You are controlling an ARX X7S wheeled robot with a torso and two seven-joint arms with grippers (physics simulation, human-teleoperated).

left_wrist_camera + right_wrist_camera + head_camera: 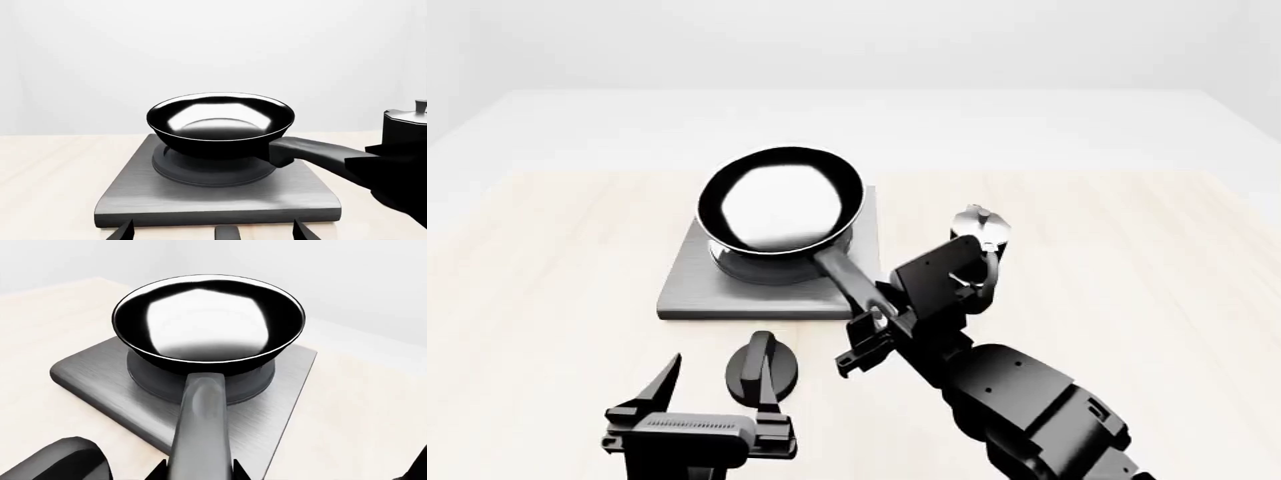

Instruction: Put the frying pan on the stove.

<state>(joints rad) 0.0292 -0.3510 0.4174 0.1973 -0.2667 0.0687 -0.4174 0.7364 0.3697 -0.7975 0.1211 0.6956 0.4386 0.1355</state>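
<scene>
Right end effector (874,320) pinching handle of frying pan (782,205). Left end effector (714,385) spread, holding nothing, hovers near stove's front edge, beside knob (757,366). No readable writing or brands. One pan: glossy black, shallow, round, black handle; sits over burner of one stove (701,290), grey square slab. One moka pot (981,228) on surface (547,250).

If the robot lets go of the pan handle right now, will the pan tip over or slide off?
Probably not. The pan is held tilted just above the stove's raised burner, so it has only a little way to drop. Its long handle sticks out past the slab, which might pull that side down a little. The pan is glossy, so a push could make it slide.
</scene>
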